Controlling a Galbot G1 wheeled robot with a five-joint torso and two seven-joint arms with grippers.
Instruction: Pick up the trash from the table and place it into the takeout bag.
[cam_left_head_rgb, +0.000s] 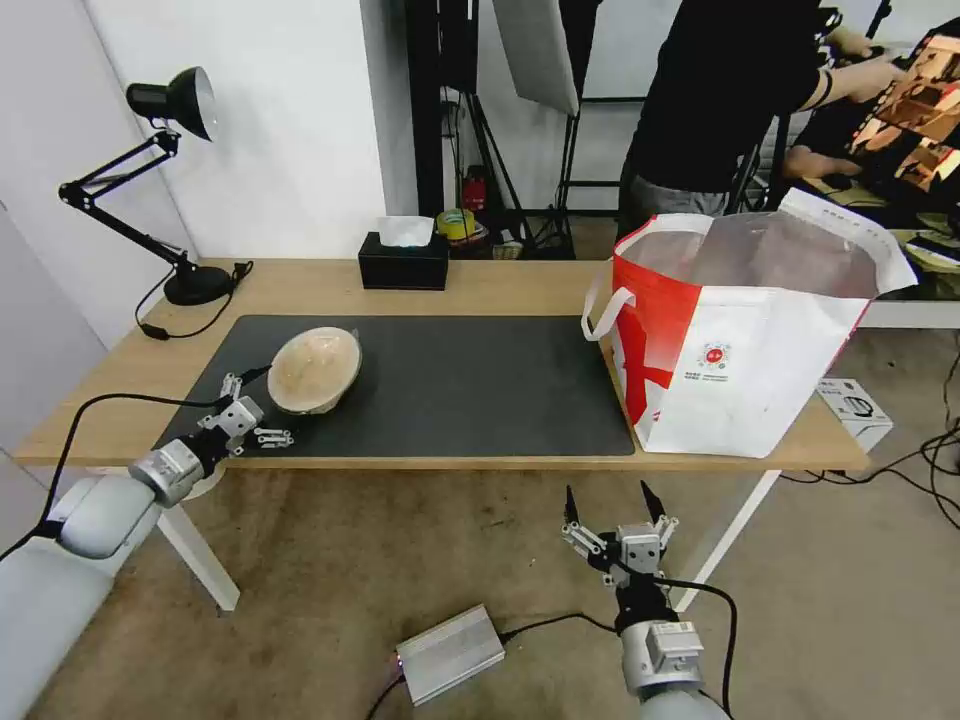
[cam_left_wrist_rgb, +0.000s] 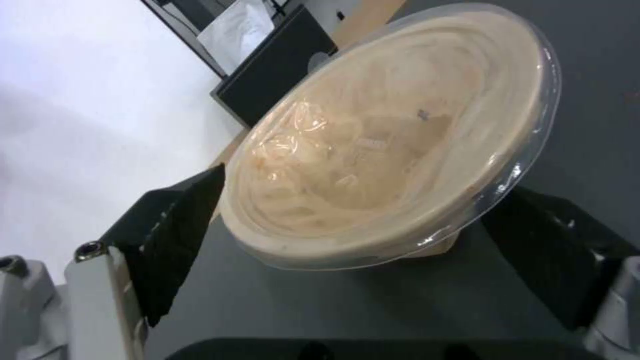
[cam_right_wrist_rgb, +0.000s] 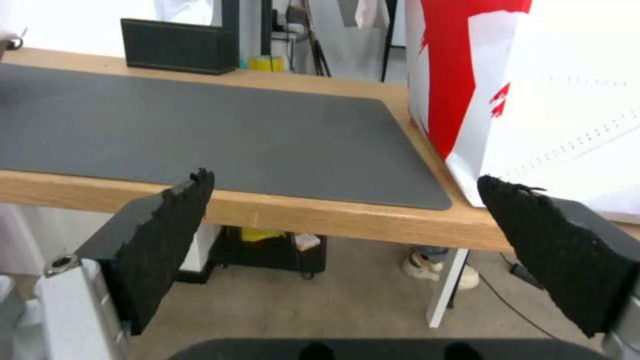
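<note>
Left tool (cam_left_head_rgb: 262, 405) open wide, holding nothing, straddling the tilted pulp bowl (cam_left_head_rgb: 314, 368) on the mat (cam_left_head_rgb: 470, 380), left-centre of frame. Risk: clear film over the rim is slick, so the bowl may slip or spill. Right tool (cam_left_head_rgb: 610, 505) open, idle in front of the tabletop (cam_left_head_rgb: 520, 285); bag (cam_left_head_rgb: 740, 330) at right.

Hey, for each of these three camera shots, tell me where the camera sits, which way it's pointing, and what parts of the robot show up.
Head view: on the robot's head, looking forward and down at the table; both arms show.
Left wrist view: on the left arm, facing the tilted pulp bowl between the open left end effector fingers.
Right wrist view: on the right arm, in front of the table edge, facing the mat and bag; open right end effector.
Shared: head and left wrist views both show the bowl and tissue box.
</note>
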